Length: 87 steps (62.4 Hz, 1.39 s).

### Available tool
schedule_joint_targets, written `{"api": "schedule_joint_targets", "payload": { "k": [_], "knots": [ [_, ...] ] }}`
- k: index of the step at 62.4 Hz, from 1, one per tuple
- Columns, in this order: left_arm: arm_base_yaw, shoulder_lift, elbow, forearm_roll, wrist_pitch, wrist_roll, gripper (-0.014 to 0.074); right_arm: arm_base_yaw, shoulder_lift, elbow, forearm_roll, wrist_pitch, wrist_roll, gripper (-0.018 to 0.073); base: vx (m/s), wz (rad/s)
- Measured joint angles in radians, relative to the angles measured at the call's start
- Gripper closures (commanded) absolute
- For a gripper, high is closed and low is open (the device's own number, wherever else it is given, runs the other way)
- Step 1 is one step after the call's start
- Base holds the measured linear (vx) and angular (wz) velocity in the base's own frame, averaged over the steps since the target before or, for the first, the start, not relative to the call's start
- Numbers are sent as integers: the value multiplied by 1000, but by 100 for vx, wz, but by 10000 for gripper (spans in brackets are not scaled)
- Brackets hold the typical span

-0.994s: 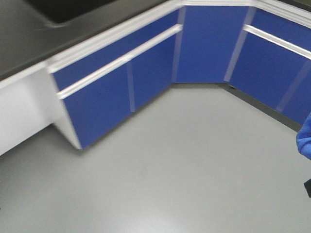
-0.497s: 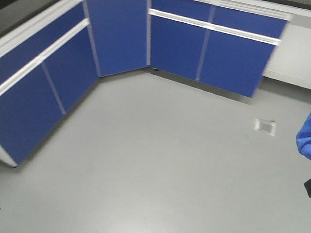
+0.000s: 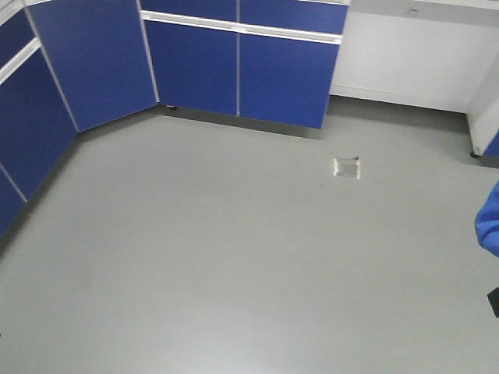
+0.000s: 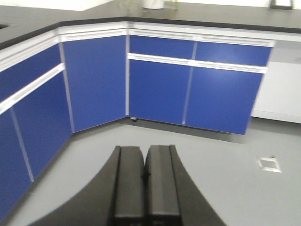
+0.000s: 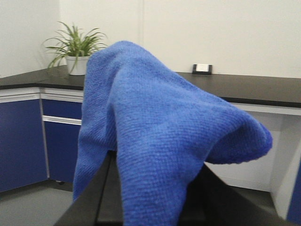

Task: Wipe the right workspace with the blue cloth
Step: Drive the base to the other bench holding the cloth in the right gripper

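front view: blue cabinets [image 3: 195, 62] line the far left and back and turn a corner. a grey floor [image 3: 218, 257] spreads in front of them. right of the cabinets stands a white panel [image 3: 405, 58]. a small floor plate [image 3: 346, 167] lies near the cabinets' right end. far right of the cabinets, at the frame edge, a fold of the cloth [image 3: 489, 226] shows.

left wrist view: the left gripper [image 4: 146, 181] hangs above the floor, facing the cabinets' corner. its two black jaws are pressed together with nothing between them. the floor plate lies to its right.

right wrist view: a potted plant [image 5: 75, 44] sits on the black top above the cabinets, at left. the cloth, bright blue, is draped over the right gripper [image 5: 101, 197] and hides its jaws. whether they clamp the fabric or stand apart cannot be told; only dark flanks show below the folds. the cloth is up in the air and clear of the benchtop [image 5: 254, 87], which runs on to the right of the cabinets behind it. a small black box [image 5: 202, 68] with a white face stands on that benchtop against the wall.
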Motion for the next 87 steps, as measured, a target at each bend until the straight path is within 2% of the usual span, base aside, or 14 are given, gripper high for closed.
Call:
{"api": "schedule_joint_targets", "payload": {
  "k": [40, 69, 87],
  "knots": [
    [0, 0, 0, 0, 1, 0, 602, 0, 0, 0, 0, 0, 0, 559, 3, -36],
    [0, 0, 0, 0, 1, 0, 602, 0, 0, 0, 0, 0, 0, 559, 21, -64],
    [0, 0, 0, 0, 1, 0, 602, 0, 0, 0, 0, 0, 0, 559, 28, -38]
  ]
}}
